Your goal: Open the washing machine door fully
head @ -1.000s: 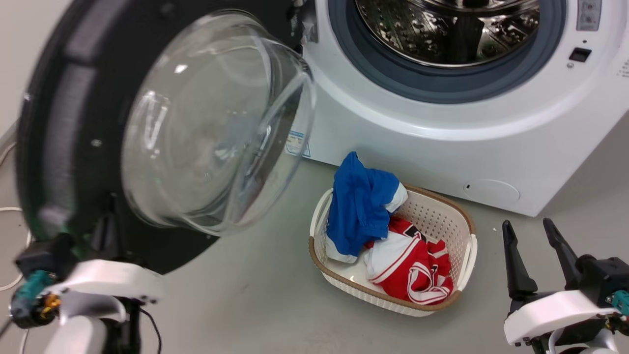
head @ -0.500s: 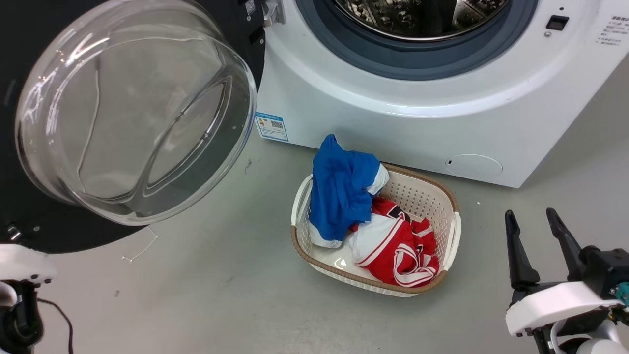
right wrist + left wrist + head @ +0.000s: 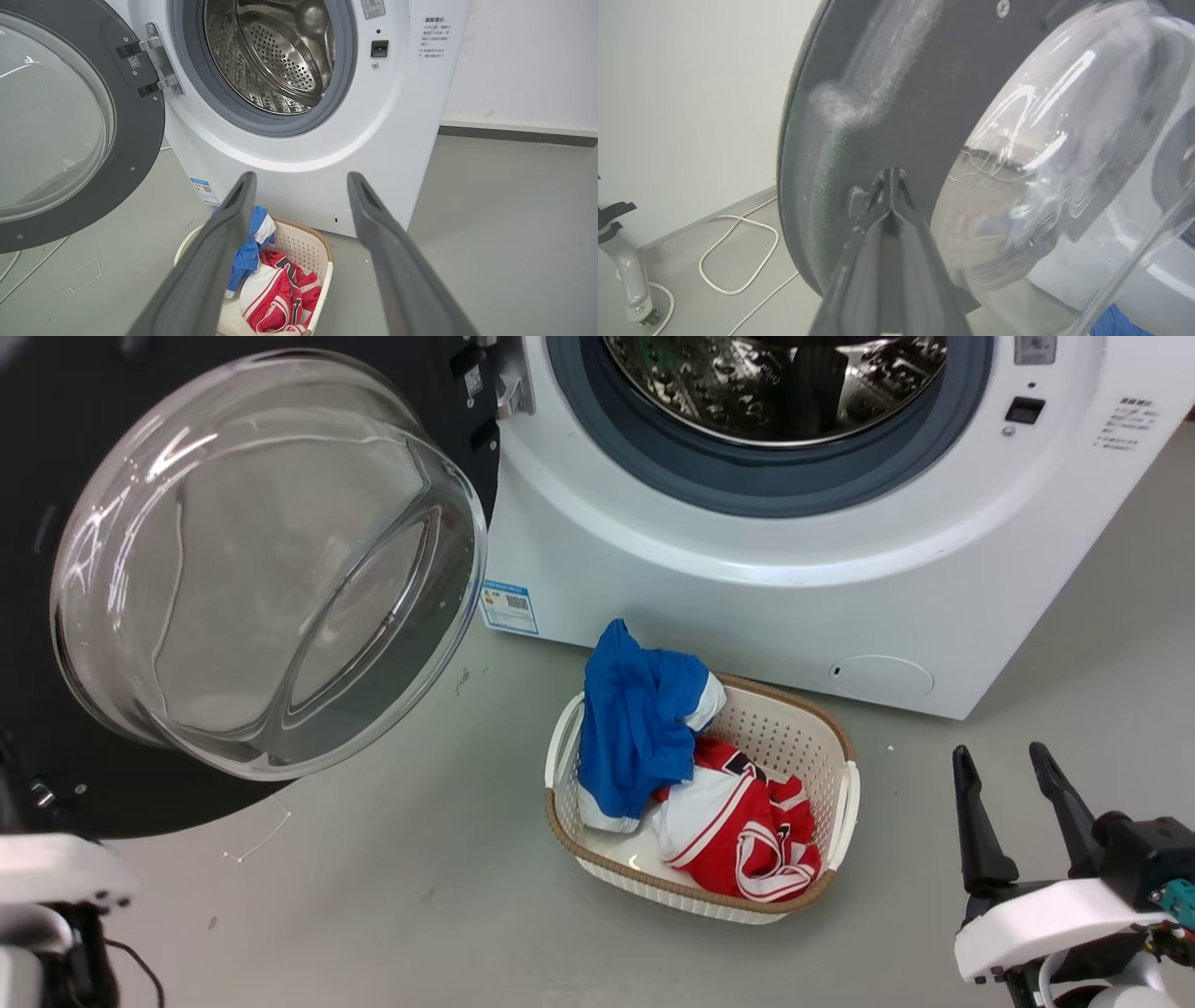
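The washing machine door (image 3: pixel 261 569) stands swung out to the left, its clear glass bowl bulging from the glossy black ring (image 3: pixel 878 116). A metal hinge (image 3: pixel 509 392) joins it to the white washing machine (image 3: pixel 709 588), whose steel drum (image 3: pixel 775 383) lies exposed. My left gripper (image 3: pixel 893 175) is shut, its tips touching the inner face of the black ring beside the glass. The left arm's pale forearm (image 3: pixel 56 873) sits below the door. My right gripper (image 3: pixel 999 756) hangs open at the lower right, apart from the machine. Between its fingers the right wrist view shows the machine's lower front (image 3: pixel 70 126).
A cream laundry basket (image 3: pixel 794 737) holding a blue garment (image 3: pixel 635 728) and a red-and-white one (image 3: pixel 747 831) sits on the grey floor before the washer. A white cable (image 3: pixel 738 261) and a grey stand (image 3: pixel 630 275) lie by the wall behind the door.
The door has swung further out to the left than a second ago. My left forearm went from under the door to the lower-left corner. The head camera has shifted too. The right gripper stays open.
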